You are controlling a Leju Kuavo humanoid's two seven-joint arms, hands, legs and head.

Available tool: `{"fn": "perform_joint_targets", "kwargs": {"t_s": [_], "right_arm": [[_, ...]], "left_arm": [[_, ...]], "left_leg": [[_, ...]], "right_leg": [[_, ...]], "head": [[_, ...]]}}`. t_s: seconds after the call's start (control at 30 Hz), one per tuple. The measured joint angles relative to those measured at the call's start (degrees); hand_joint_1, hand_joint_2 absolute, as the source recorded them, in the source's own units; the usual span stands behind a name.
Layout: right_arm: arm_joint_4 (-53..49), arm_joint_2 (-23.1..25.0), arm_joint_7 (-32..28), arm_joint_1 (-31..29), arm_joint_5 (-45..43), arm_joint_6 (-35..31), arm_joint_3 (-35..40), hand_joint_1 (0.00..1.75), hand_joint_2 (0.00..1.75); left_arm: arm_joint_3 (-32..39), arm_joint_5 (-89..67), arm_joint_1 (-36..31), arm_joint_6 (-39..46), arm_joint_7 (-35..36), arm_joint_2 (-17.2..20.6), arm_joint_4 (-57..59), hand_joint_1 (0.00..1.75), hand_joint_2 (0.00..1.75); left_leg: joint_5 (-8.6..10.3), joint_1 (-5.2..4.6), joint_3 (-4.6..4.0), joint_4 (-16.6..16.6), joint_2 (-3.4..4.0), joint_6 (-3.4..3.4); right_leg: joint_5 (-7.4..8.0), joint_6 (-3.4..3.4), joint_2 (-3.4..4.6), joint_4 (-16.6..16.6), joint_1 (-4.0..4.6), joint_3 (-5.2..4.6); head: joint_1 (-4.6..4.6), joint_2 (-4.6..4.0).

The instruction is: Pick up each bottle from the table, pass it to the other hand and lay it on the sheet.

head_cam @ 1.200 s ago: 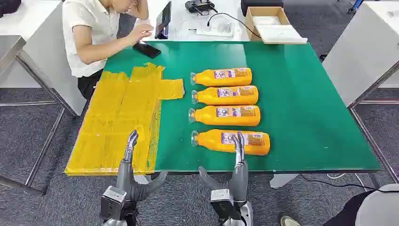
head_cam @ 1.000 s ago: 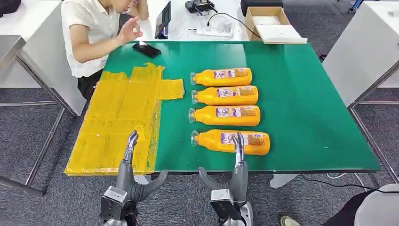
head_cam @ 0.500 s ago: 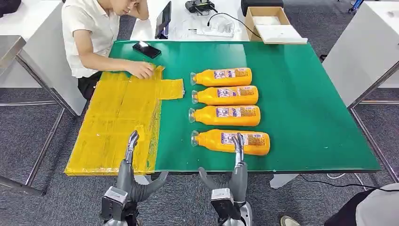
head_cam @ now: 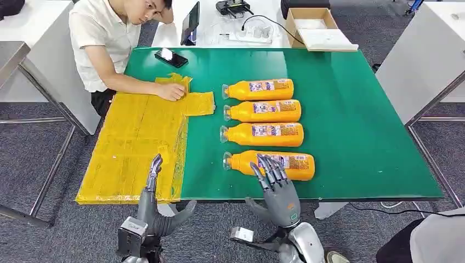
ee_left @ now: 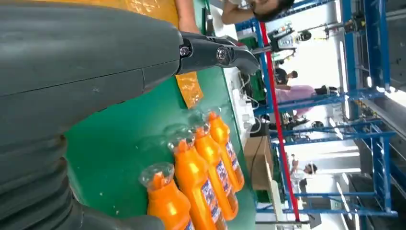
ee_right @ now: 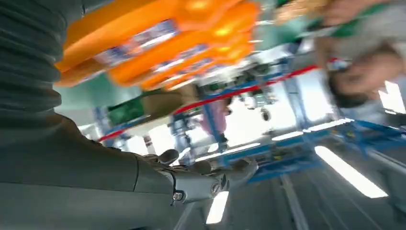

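Several orange bottles lie side by side on the green table [head_cam: 351, 115], caps to the left. The nearest bottle [head_cam: 293, 165] lies just inside the front edge; the farthest bottle [head_cam: 257, 89] heads the row. My right hand [head_cam: 278, 193] is raised at the front edge, fingers spread, reaching over the nearest bottle and holding nothing. My left hand [head_cam: 155, 205] stands edge-on at the near end of the yellow sheet [head_cam: 137, 148], fingers apart and empty. The left wrist view has the bottles [ee_left: 201, 177] on green, and in the right wrist view they [ee_right: 158, 43] are blurred.
A person [head_cam: 109, 38] sits at the table's far left corner, one hand [head_cam: 171, 91] resting on the sheet's far edge. A phone [head_cam: 170, 57] lies on the far green edge. A cardboard box [head_cam: 315, 27] sits behind the table. A white table [head_cam: 427, 49] stands to the right.
My right hand has turned from edge-on to fingers spread over the nearest bottle. The person's hand came down from the phone onto the sheet's far edge. My left hand is still.
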Motion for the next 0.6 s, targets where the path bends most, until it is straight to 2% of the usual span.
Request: {"fn": "perform_joint_targets", "kwargs": {"t_s": [0.07, 0.23, 0.43, 0.6], "right_arm": [[0.4, 0.0, 2.0, -0.8, 1.8, 0.0, -3.0, 0.00, 1.75], [1.3, -0.7, 6.4, -1.7, 4.0, 0.0, -4.9, 0.00, 1.75], [3.8, -3.0, 14.9, -3.6, 3.9, 0.0, -4.7, 0.00, 1.75], [9.7, -6.0, 24.1, -6.6, 3.7, 0.0, -1.9, 0.00, 1.75]], "left_arm": [[0.0, 0.0, 0.0, -0.1, 0.0, 0.0, 0.0, 0.00, 1.75], [0.0, -0.1, -0.1, -0.5, 0.0, 0.0, 0.0, 0.00, 1.75], [0.0, -1.1, -0.1, -1.0, 0.1, 0.0, 0.0, 0.00, 1.75], [0.0, -2.2, -0.3, -1.4, 0.6, -0.1, 0.0, 0.00, 1.75]], "left_leg": [[0.00, 0.00, 0.00, 0.0, 0.01, 0.00], [-0.01, 0.03, 0.00, 0.0, 0.05, -0.01], [0.00, 0.03, 0.00, 0.0, 0.06, -0.01], [0.01, 0.01, 0.00, 0.0, 0.05, 0.01]], "right_leg": [[0.00, 0.00, 0.00, 0.0, 0.01, 0.00], [-0.01, -0.01, 0.01, 0.0, 0.03, -0.03], [0.00, -0.01, 0.01, 0.0, 0.02, -0.02], [0.02, 0.01, 0.01, 0.0, 0.01, 0.00]], "head": [[0.00, 0.00], [0.00, 0.00], [0.00, 0.00], [-0.02, 0.00]]}}
